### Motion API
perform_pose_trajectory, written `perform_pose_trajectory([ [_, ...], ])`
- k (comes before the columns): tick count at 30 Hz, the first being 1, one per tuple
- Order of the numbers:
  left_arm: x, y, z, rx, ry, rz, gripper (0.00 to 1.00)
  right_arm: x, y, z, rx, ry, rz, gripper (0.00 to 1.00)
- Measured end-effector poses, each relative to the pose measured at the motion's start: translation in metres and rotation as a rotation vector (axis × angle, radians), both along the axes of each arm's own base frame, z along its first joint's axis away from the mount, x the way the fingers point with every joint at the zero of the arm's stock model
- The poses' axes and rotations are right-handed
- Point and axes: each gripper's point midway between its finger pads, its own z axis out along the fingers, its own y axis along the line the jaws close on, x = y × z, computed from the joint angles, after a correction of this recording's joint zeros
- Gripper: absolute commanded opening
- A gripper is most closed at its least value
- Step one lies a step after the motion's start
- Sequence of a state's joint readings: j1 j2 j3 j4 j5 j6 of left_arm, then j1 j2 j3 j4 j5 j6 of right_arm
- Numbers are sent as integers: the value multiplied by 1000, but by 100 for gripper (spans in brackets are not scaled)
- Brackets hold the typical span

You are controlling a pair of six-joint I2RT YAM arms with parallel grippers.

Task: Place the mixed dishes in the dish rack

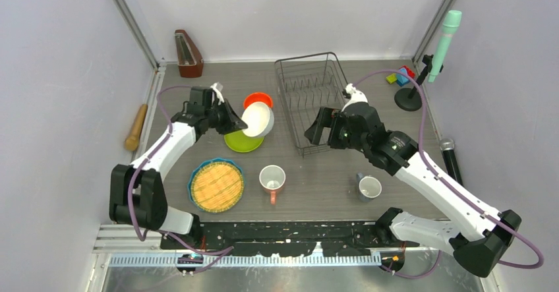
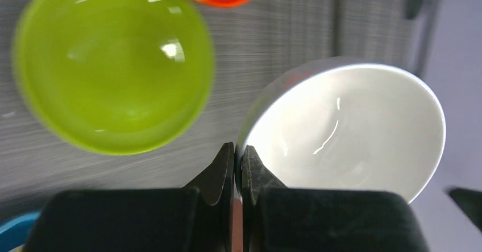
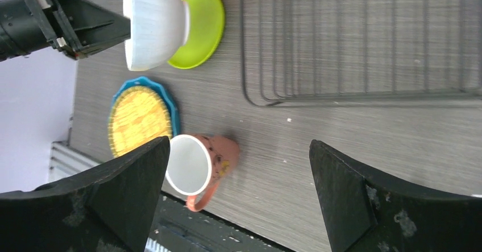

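Note:
My left gripper [image 1: 238, 123] is shut on the rim of the white bowl [image 1: 258, 120] and holds it tilted above the lime-green plate [image 1: 241, 143]; in the left wrist view the fingers [image 2: 227, 164] pinch the bowl's rim [image 2: 250, 128]. The orange bowl [image 1: 258, 99] sits just behind. The blue-rimmed plate with yellow woven centre [image 1: 216, 185] lies front left. The pink floral mug [image 1: 271, 179] stands mid-front, the small grey-blue mug [image 1: 368, 188] front right. My right gripper [image 1: 315, 127] is open and empty at the near left corner of the dark wire dish rack [image 1: 310, 101].
A wooden rolling pin [image 1: 136, 126] lies at the left edge. A brown wedge-shaped object [image 1: 188, 53] stands at the back left. Coloured toy blocks [image 1: 401, 76] and a stand with a mint-green microphone [image 1: 443, 45] are at the back right. A black microphone [image 1: 452, 159] lies at the right.

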State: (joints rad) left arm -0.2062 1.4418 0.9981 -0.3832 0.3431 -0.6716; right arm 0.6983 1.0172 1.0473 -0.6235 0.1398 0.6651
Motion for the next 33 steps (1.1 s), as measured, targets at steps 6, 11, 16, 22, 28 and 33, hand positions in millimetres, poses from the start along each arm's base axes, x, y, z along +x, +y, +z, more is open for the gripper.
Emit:
perform_pose_trajectory([
  [6,-3,-41,58,-277,-89,-124,0,3,34,22,112,-21,119,100],
  [11,-5,-55,84,-402,-105,-156,0,16,63,52,261,-92,161,100],
  [16,-6,-62,106,-472,-140,-178,0,37,93,56,359,-105,171,100],
  [22,-7,-63,110,-490,-144,-179,0,47,108,50,374,-108,178,100],
  [28,-10,-66,113,-506,-133,-190,0,49,115,68,424,-168,206,100],
  [33,-12,-69,114,-514,-129,-202,0,52,116,73,431,-192,203,100],
])
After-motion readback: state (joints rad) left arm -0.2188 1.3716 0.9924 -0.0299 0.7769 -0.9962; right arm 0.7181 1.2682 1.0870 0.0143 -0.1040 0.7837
